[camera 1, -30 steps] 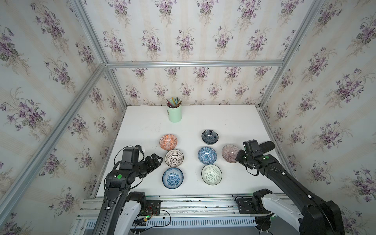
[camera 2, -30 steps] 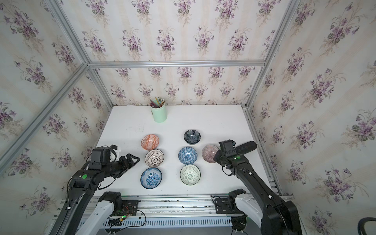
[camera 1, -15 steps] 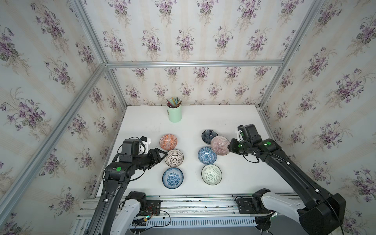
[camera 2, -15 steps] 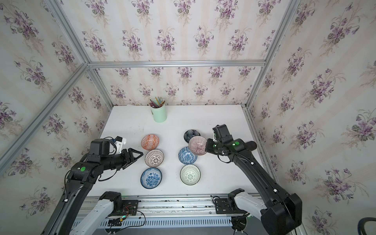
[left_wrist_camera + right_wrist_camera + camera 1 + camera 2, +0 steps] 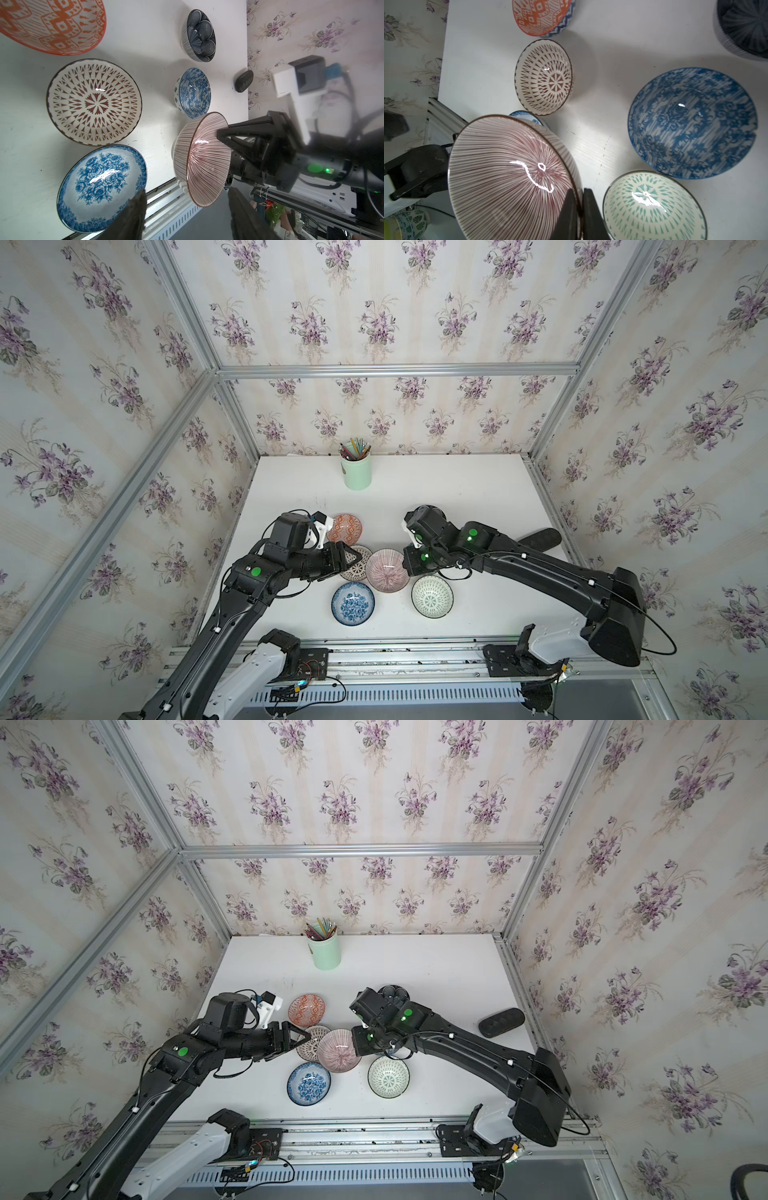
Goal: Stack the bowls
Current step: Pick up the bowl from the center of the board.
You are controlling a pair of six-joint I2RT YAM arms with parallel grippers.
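Observation:
My right gripper [image 5: 580, 193] is shut on the rim of the pink-mauve striped bowl [image 5: 387, 569], tilted above the table's middle. My left gripper [image 5: 356, 558] is open over the brown lattice bowl [image 5: 356, 572]. In the left wrist view the striped bowl [image 5: 203, 160] hangs just beyond its fingertips [image 5: 137, 207], untouched. On the table stand the orange bowl [image 5: 345, 529], a blue floral bowl [image 5: 353, 603] and the green lattice bowl [image 5: 432, 596]. A second blue bowl [image 5: 691, 122] and the navy bowl [image 5: 745, 27] lie mostly under the right arm in both top views.
A mint-green cup of pencils [image 5: 356, 470] stands at the back of the white table [image 5: 478, 489]. A flat black oval object [image 5: 538, 538] lies near the right edge. Papered walls with metal rails enclose three sides; the arm rail [image 5: 395, 651] runs along the front.
The right gripper has carried the striped bowl from the right side up and leftward to the middle. The left gripper has reached in over the brown lattice bowl, and its jaws have narrowed somewhat.

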